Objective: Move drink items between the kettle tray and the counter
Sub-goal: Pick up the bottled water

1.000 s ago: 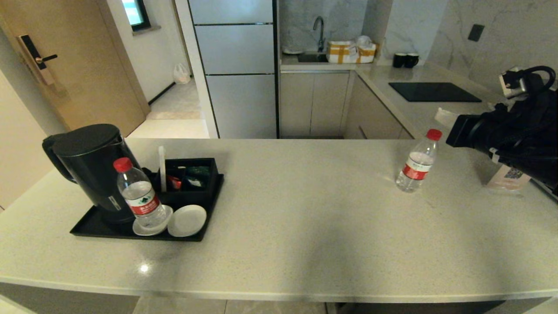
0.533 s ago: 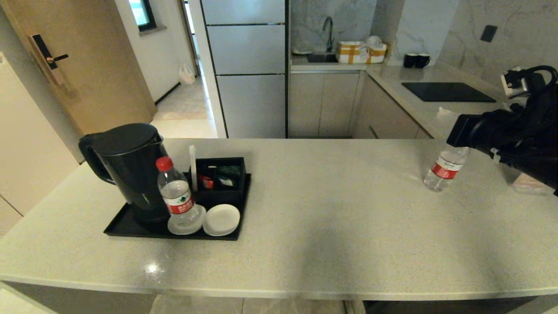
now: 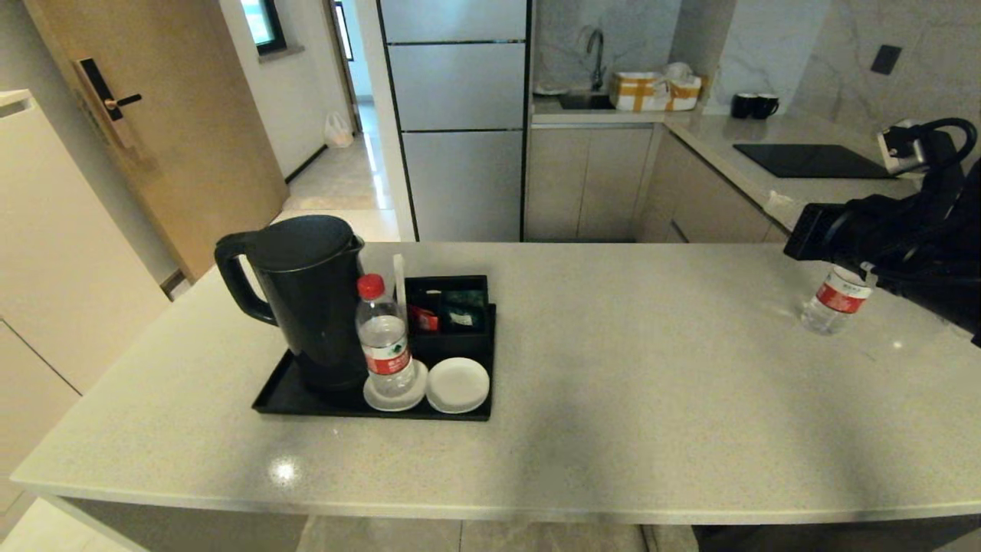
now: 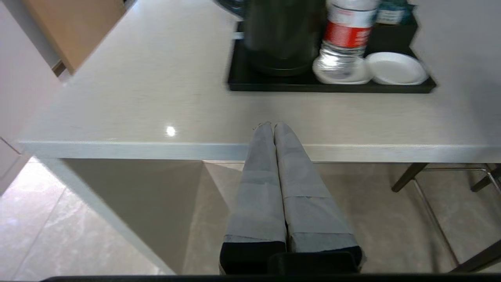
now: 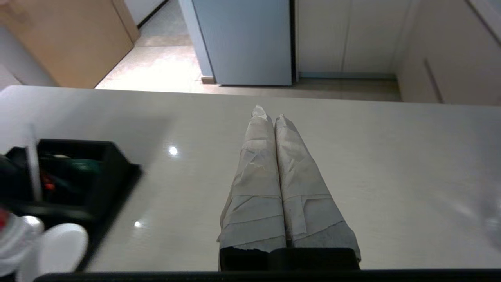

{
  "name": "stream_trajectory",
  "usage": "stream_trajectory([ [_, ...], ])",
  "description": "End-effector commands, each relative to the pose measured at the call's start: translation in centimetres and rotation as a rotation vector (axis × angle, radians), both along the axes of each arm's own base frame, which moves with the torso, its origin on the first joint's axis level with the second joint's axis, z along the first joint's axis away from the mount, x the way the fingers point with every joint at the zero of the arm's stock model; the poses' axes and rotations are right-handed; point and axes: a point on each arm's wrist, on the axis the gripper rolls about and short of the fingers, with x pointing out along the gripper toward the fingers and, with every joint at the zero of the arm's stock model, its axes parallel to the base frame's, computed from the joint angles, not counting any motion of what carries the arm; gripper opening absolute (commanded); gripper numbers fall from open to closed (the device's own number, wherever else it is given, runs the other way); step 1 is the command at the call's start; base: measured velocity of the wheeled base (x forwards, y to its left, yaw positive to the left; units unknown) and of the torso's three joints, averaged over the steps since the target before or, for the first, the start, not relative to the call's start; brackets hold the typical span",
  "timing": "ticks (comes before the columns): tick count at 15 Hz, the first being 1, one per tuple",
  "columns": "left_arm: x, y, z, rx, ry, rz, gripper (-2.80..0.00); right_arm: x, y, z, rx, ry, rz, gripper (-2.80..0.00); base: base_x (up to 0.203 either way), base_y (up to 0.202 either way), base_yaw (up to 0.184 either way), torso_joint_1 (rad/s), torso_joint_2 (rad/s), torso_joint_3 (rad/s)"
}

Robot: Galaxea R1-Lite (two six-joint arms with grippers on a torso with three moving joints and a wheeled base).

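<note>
The right gripper point(image 5: 271, 113) is held out level above the counter point(image 3: 628, 399), near its right end, and its two wrapped fingers point(image 5: 254, 176) are pressed tight together with nothing between them. In the head view the right arm point(image 3: 881, 238) shows as a dark shape sticking in from the right side, high over the top. The left gripper point(image 4: 273, 125) hangs low in front of the counter's near edge, pointing toward it, and its grey fingers point(image 4: 258, 184) are pressed together too, holding nothing. The kettle tray point(image 3: 306, 399) sits toward the left end of the counter, closer to the near edge than the far one. On the tray stands a black kettle point(image 3: 306, 299), and just beside it, on a small white saucer point(image 3: 395, 397), stands one water bottle point(image 3: 383, 337) upright with its red cap on. A second white saucer point(image 3: 457, 385) lies next to it, and a small black box point(image 3: 448, 307) with little packets sits at the back of the tray. The other water bottle point(image 3: 834, 303) stands upright on the bare counter near the right end, partly hidden behind the right arm, well apart from the tray.
</note>
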Motion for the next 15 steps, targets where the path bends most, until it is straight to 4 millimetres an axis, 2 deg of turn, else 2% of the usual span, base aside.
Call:
stream_trajectory([
  [1, 0.0, 0.0, 0.0, -0.007, 0.003, 0.000, -2.80, 0.0, 0.1, -0.1, 0.000, 0.001, 0.004, -2.80, 0.000, 0.193, -0.002, -0.002, 0.00, 0.004],
  [6, 0.0, 0.0, 0.0, -0.009, 0.003, 0.000, -2.80, 0.1, 0.2, -0.2, 0.000, 0.009, 0.007, -2.80, 0.000, 0.196, -0.001, 0.001, 0.00, 0.002],
  [8, 0.0, 0.0, 0.0, -0.007, 0.003, 0.000, -2.80, -0.3, 0.5, -0.3, -0.002, 0.008, 0.017, -2.80, 0.000, 0.193, 0.001, 0.002, 0.00, 0.003],
  [11, 0.0, 0.0, 0.0, -0.010, 0.003, 0.000, -2.80, -2.1, 0.7, 0.9, 0.002, -0.029, 0.029, -2.80, 0.000, 0.194, 0.000, 0.001, 0.00, 0.004],
  [15, 0.0, 0.0, 0.0, -0.009, 0.003, 0.000, -2.80, -2.9, 4.8, -1.0, -0.012, 0.055, 0.148, -2.80, 0.000, 0.192, -0.001, 0.002, 0.00, 0.004],
])
